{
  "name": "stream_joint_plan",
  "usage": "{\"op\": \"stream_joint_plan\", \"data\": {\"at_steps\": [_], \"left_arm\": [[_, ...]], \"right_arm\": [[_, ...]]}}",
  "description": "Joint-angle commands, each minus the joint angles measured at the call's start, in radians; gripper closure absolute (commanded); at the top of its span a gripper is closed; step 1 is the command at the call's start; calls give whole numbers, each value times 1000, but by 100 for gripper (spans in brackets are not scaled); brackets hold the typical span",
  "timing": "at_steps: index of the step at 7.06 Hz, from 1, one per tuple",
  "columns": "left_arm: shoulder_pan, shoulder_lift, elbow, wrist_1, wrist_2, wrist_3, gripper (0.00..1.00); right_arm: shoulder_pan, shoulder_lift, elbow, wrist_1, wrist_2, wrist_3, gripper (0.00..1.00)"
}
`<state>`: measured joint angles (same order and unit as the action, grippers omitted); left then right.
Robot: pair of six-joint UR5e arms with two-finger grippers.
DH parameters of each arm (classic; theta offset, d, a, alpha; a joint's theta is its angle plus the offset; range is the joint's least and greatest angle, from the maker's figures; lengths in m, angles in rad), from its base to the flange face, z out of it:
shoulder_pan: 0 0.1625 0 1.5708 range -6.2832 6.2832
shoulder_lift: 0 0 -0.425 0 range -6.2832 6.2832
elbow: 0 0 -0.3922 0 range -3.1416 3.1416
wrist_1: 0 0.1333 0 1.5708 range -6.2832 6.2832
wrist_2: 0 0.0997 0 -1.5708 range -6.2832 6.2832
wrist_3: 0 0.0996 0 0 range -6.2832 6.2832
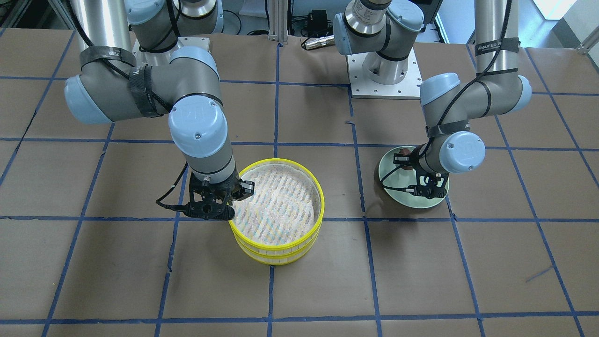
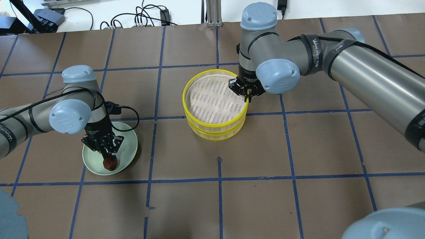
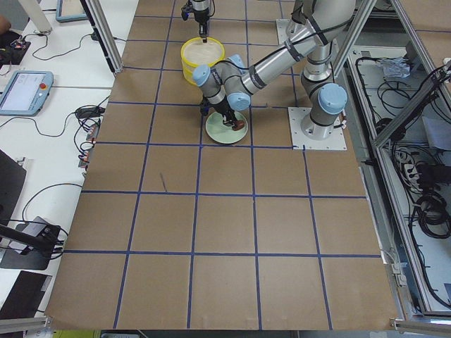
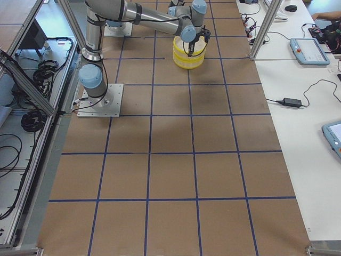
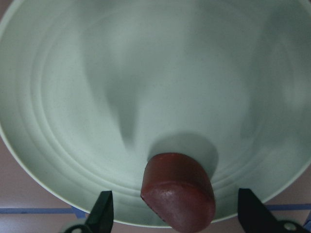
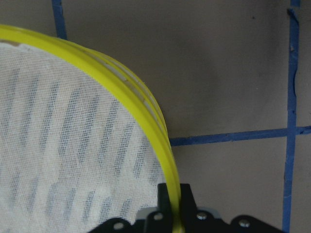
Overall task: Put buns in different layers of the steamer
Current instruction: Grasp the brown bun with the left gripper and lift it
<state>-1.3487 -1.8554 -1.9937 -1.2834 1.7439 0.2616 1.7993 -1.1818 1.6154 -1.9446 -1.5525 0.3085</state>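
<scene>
reddish-brown bun [image 2: 110, 163]: lying on its side near the robot-side edge of the plate; oval, smooth and matte, with one flat cut-looking end facing the left wrist camera.
handling of the bun: probably light and soft, and likely to be rolling or denting under a hard squeeze; a gentle hold across its short width, at mid-length, is looking safest.
left gripper [image 5: 177, 213]: hanging low over the plate with jaws partly open, one fingertip [image 5: 103, 209] on each side of the bun, neither touching it.
green plate [image 2: 127, 141]: sitting on the table's left half, well apart from the steamer; carrying only this bun.
upper layer [image 2: 209, 99]: resting squarely on the other tray, its white liner showing grey slat shadows inside a bright yellow rim.
lower layer [image 1: 276, 258]: sitting beneath, showing only its yellow bands and pale wall.
right gripper [image 2: 246, 96]: pinching the upper layer's rim on the side away from the plate, one finger inside and one outside.
handling of the layer: likely light, with a stiff rim and thin walls, so lifting it level is advisable.
white bun: showing in no view.
</scene>
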Motion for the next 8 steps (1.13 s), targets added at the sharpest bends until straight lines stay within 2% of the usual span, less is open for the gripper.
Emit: {"op": "stream_joint_plan", "data": {"at_steps": [1, 3, 5, 6, 7, 8], "left_arm": [[-44, 47, 143, 0, -33, -12, 99], [-114, 93, 298, -137, -47, -40, 98], [-180, 94, 346, -152, -203, -233, 98], [-225, 96, 348, -125, -246, -311, 98], [-265, 93, 346, -64, -271, -390, 98], [-291, 85, 346, -21, -355, -488, 98]], "right_arm": [[0, 1, 6, -2, 0, 0, 91], [0, 1, 8, 0, 0, 3, 82], [0, 1, 23, -2, 0, 4, 57], [0, -1, 29, -4, 0, 3, 33], [-1, -7, 20, -7, -1, -14, 15], [-30, -19, 0, 1, 2, -56, 12]]}}
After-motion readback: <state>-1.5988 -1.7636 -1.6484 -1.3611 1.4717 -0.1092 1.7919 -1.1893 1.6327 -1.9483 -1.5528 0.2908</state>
